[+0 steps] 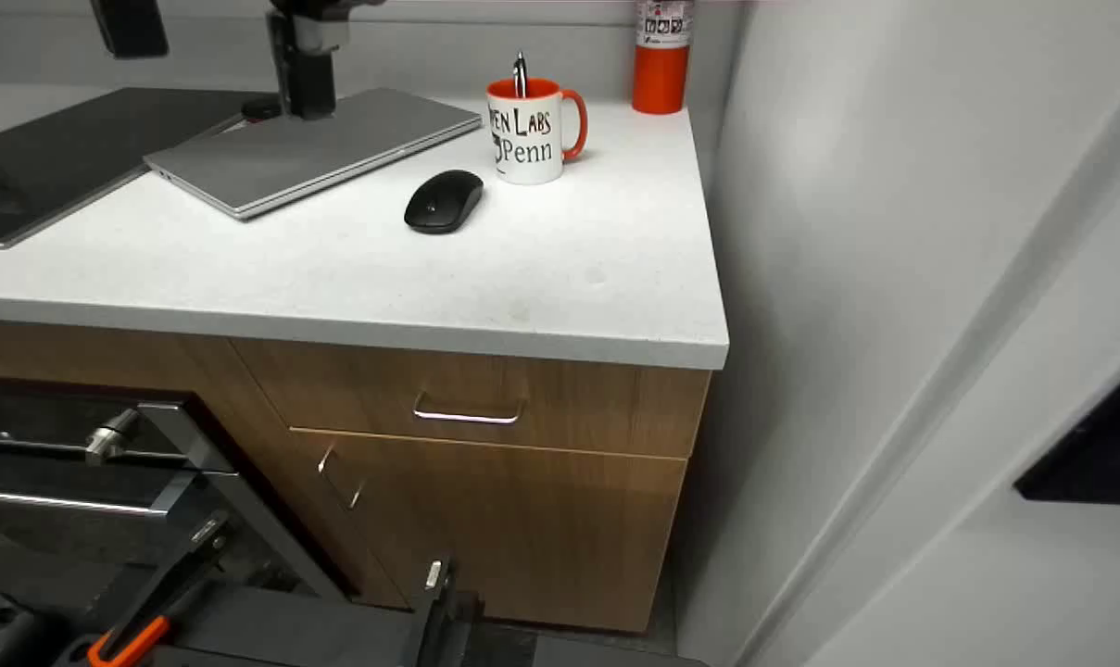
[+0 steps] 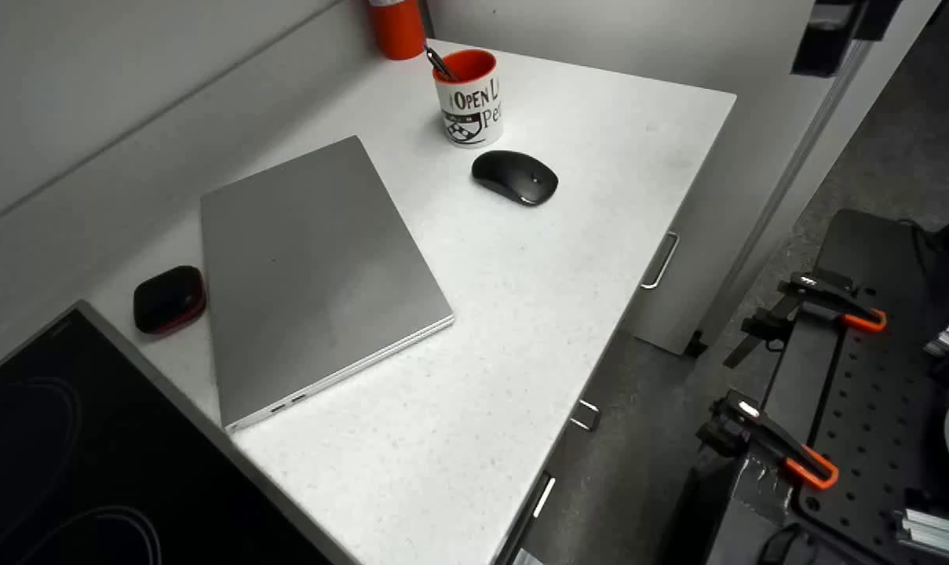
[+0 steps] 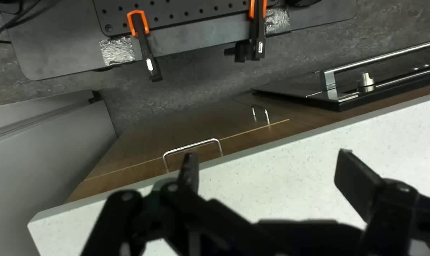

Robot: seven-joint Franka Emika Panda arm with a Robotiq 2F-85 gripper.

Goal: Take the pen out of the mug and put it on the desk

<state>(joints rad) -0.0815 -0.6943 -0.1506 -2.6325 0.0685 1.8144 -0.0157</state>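
Pincer (image 3: 268, 160) spread wide, up off bench (image 3: 271, 193). In an exterior view, rt. of pincer: blk computer mouse (image 1: 444, 201), then, well apart from pincer, wht/red Open Labs mug (image 1: 527, 144) w/ pen (image 1: 521, 78) leaning inside, top sticking out.

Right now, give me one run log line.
Gripper open, empty | pen in mug, top visible | mug upright on desk | pen not yet removed

In an exterior view, the dark pen (image 1: 521, 76) points to twelve o'clock from the upright, red-handled white mug (image 1: 527, 139) on the white desk (image 1: 578, 259).
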